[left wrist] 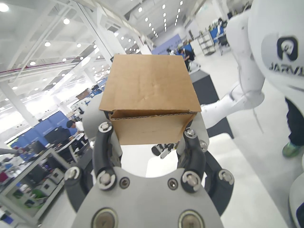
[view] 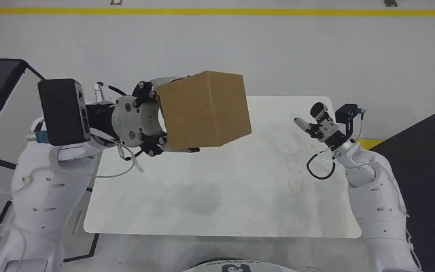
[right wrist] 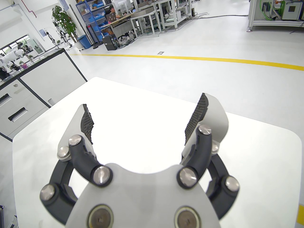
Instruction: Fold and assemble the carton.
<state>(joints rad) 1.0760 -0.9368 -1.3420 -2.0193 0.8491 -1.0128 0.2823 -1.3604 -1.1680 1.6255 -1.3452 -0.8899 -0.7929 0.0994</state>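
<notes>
Carton (view: pixel 207 109) is hanging in the air over the table's (view: pixel 224 197) left part, my left claw (view: pixel 160 126) clamping its end. My right claw (right wrist: pixel 144 105) is hovering spread apart above the right edge.

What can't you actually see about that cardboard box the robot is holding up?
- Underside of the carton: top view, hidden by its own upper faces.
- Its far end, and whether the flaps there are closed: left wrist view, blocked by the carton's near side.
- Where the left gripper meets the cardboard: top view, covered by the carton.
- The patch of table beneath the carton: top view, screened by it.
</notes>
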